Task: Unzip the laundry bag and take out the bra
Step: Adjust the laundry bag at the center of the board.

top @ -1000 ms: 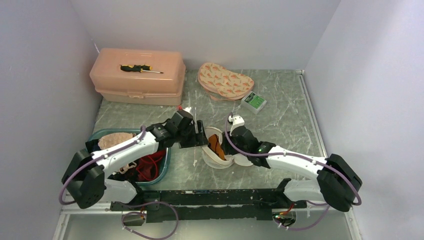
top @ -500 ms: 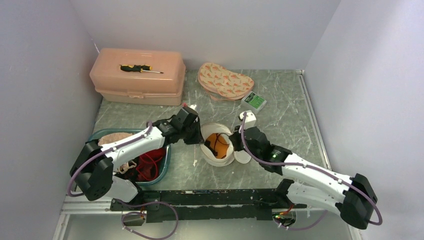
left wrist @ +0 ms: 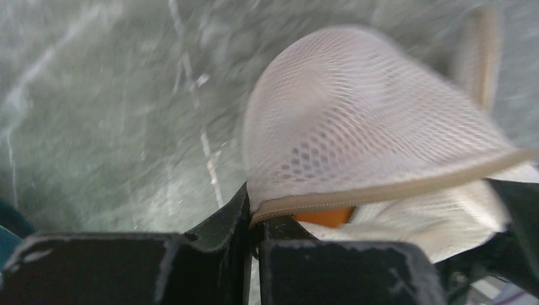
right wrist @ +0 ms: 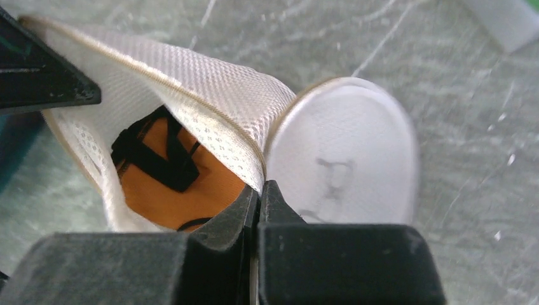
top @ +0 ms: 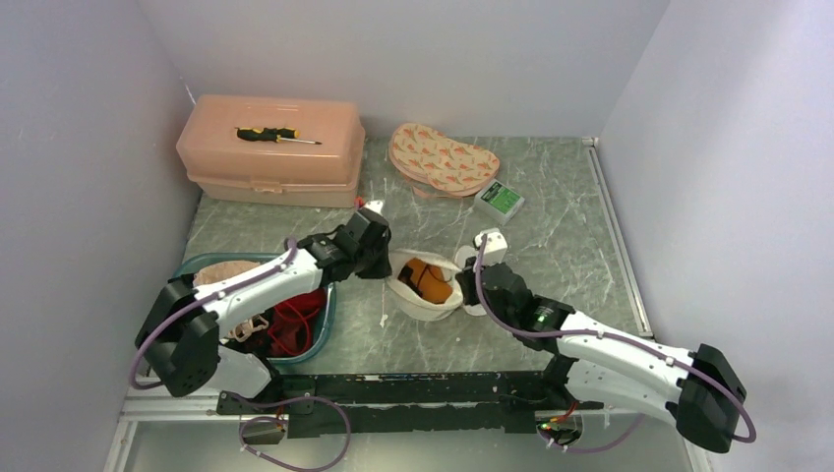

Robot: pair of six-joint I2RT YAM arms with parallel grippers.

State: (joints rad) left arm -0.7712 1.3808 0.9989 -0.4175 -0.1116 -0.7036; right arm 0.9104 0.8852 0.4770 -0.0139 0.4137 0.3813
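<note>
Action centres on the laundry bag, a white mesh pouch lying on the desk with its mouth gaping, and 2 claws are on it at once. Left claw is at the bag's left rim: its wrist view shows the jaws pinched tight on the tan zip edge, with mesh bulging up above them. Right claw is at the bag's right rim, jaws likewise clamped flat on a fold of mesh where the edge turns. A white round panel lies just right of that fold. And there's the bra, inside the bag and not out of it. It reads orange here, with black straps crossing it, and it shows through the opening between the 2 gripped rims. From the left wrist only a sliver of orange peeks out under the zip edge. Left of the bag sits a teal tub, partly under the left arm, with red cloth heaped in it. Beyond the bag lie a patterned pouch and a small green-and-white box. Beyond it and to the left is a pink box with a screwdriver on its lid.
</note>
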